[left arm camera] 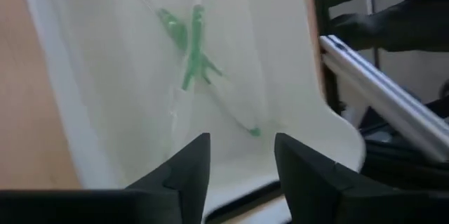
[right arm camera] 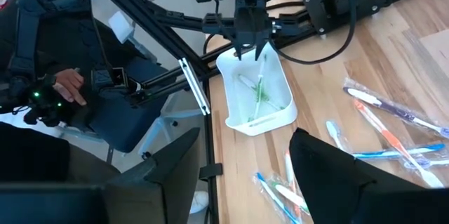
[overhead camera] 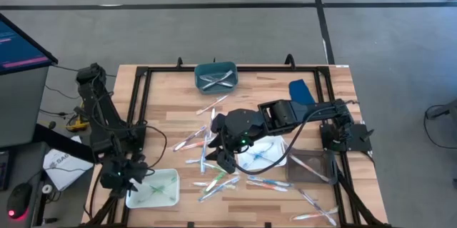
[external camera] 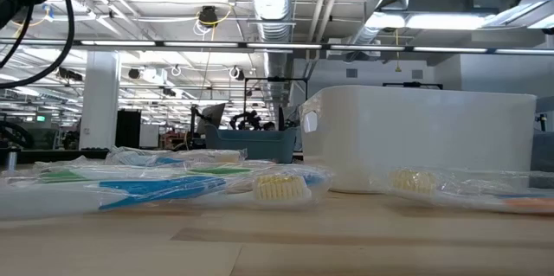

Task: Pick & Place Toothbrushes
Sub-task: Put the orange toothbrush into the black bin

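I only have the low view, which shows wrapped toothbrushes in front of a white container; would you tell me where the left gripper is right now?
Observer: The left gripper hangs over the white tray at the table's near left corner, fingers apart and empty.
Operator: Thank you. Is anything in that tray?
Observer: Yes, green toothbrushes lie crossed on its floor.
Operator: And the right arm?
Observer: The right gripper is open above the loose toothbrushes mid-table, holding nothing.
Operator: Are other trays filled?
Observer: The teal tray at the far edge holds pale toothbrushes.
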